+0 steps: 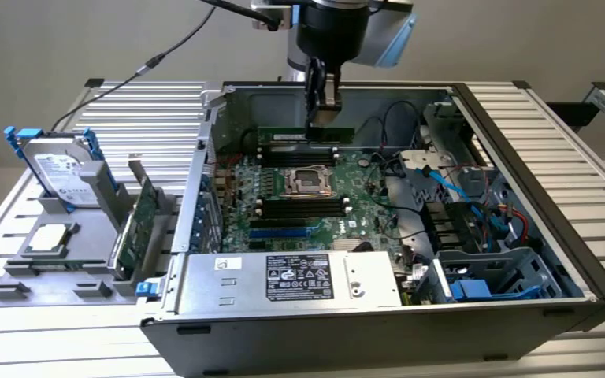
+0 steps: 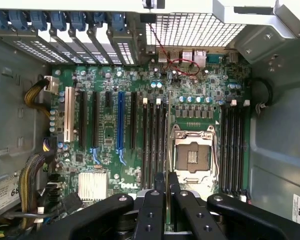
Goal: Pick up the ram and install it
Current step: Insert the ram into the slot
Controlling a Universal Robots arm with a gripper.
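Exterior view: the gripper [image 1: 324, 120] is hanging over the open case [image 1: 387, 101], clamping the ram [image 1: 281, 135] by its upper edge. From the wrist, the stick is lying edge-on, its length running parallel to the black memory slots [image 2: 152, 142] just beside and beneath it.

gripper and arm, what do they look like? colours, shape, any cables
The gripper is glossy black: two slim, flat fingers carried on rounded black link bars with small round fasteners. In the exterior view the arm ends in a black cylindrical body, with a pale blue-grey cap on the exterior view's right. A thin black cable runs to it from the exterior view's left.
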